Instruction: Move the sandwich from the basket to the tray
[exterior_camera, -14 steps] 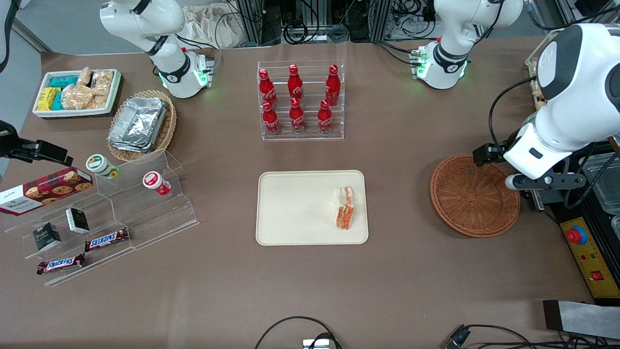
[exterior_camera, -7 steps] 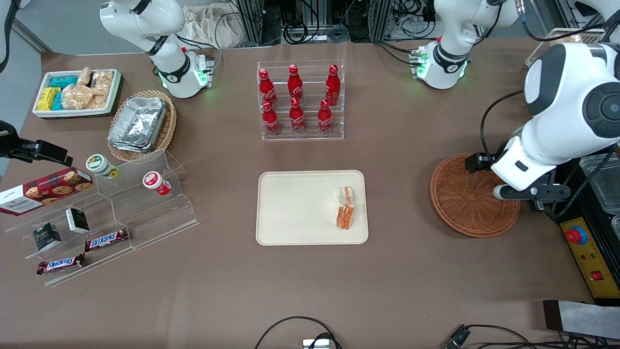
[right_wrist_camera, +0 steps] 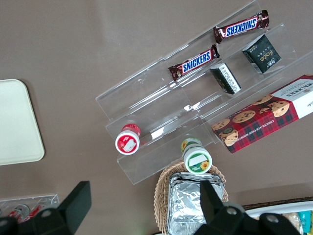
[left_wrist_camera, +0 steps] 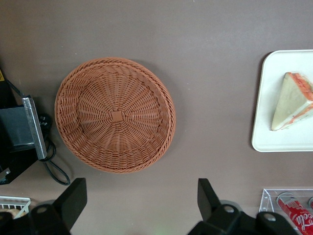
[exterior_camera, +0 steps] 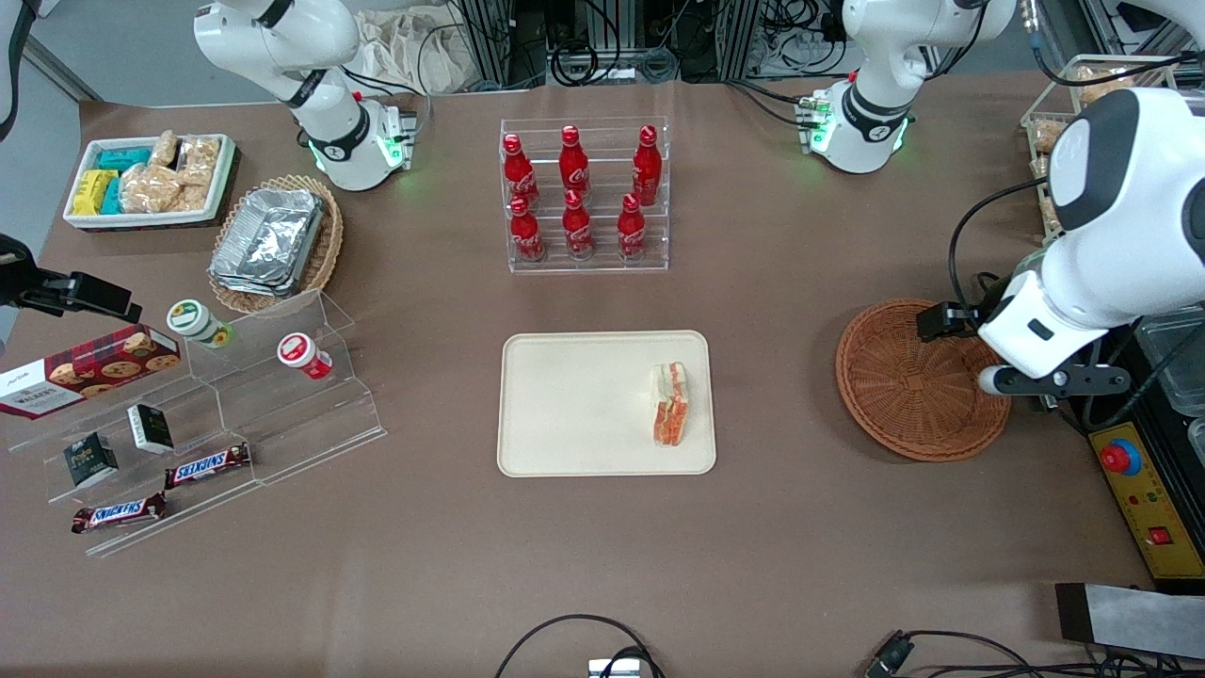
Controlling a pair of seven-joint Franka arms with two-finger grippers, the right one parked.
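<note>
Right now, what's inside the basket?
Nothing. The basket shows only bare weave right across its floor, with no part covered. The sandwich lies on the tray. The gripper hangs above the basket's edge, jaws open.

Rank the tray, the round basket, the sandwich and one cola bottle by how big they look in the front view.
1. tray
2. basket, empty, a bit smaller than the tray
3. sandwich, lying on the tray
4. cola bottle, close to the sandwich in size, so this order is unsure

The pincer hangs open above the table beside the basket.
</note>
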